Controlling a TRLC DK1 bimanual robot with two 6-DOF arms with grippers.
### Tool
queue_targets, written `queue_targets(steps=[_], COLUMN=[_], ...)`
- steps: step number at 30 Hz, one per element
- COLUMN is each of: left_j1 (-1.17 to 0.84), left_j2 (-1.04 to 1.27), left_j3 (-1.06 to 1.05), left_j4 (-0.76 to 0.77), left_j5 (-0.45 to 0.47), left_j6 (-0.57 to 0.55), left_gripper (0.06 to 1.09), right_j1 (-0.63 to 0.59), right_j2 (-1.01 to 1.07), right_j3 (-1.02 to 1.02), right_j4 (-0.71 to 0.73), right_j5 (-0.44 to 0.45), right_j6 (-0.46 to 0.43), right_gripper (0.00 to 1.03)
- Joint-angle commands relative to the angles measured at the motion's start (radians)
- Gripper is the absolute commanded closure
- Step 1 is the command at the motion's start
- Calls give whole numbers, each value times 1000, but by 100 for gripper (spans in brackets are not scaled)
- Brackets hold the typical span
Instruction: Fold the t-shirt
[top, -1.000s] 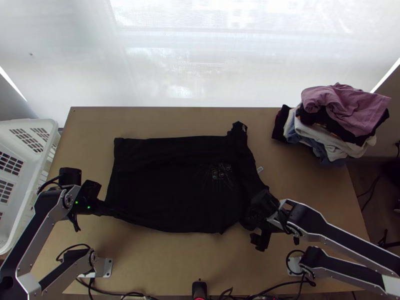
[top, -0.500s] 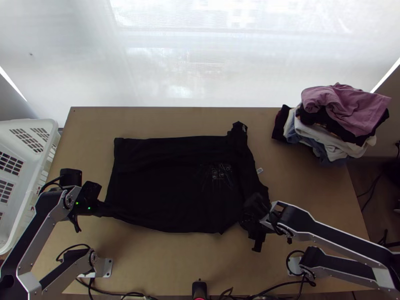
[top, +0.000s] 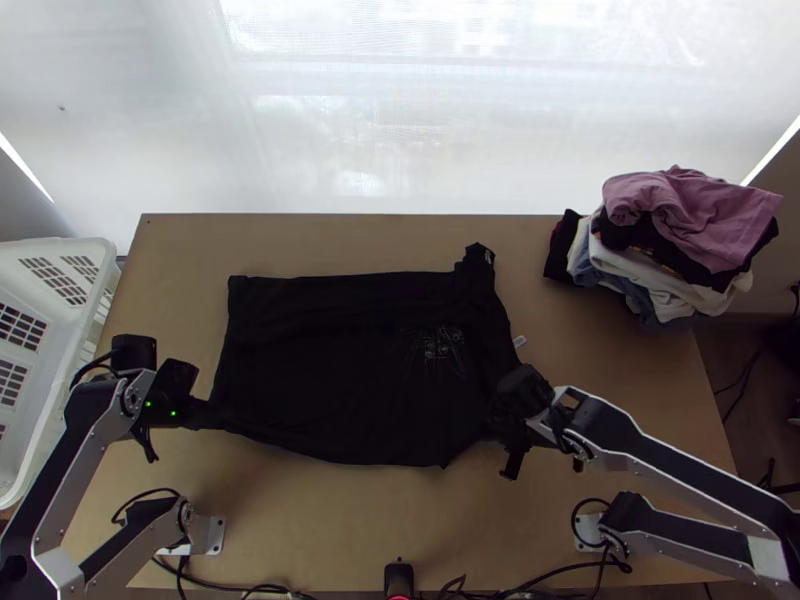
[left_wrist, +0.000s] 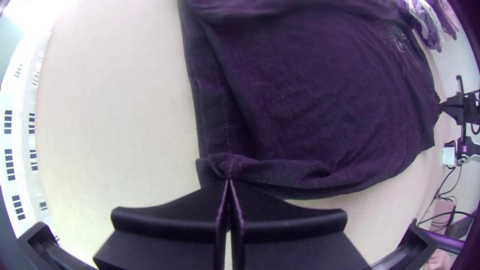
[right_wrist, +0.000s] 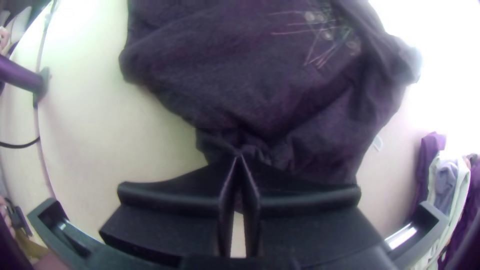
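The left tool (top: 208, 415) and right tool (top: 498, 427) pinch the t-shirt (top: 345, 380); the latter has moved slightly forward.

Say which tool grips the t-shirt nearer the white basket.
The left tool, on the hem corner; the right tool grips the printed end of the t-shirt.

light wooden table (top: 340, 520), black t-shirt (top: 340, 380) laid out from left claw (top: 208, 414) to right claw (top: 497, 425), pile of clothes (top: 685, 225) well beyond the right claw
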Motion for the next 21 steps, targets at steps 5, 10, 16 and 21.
queue_targets(steps=[5,10,16,21], left_j1=[40,60,67,66], left_j2=[-51,-31,34,114], left_j3=[44,84,142,217], left_j4=[-8,7,34,58], left_j5=[13,16,31,34], left_j6=[3,-4,-20,-42], left_gripper=[105,105,105,105], right_j1=[-148,-208,-284,-326], right_j2=[-40,-23,55,163], right_j3=[116,150,222,306], right_j4=[-13,7,47,91], right_j5=[3,3,3,3], right_j6=[-1,0,-3,-7], right_gripper=[100,100,100,100])
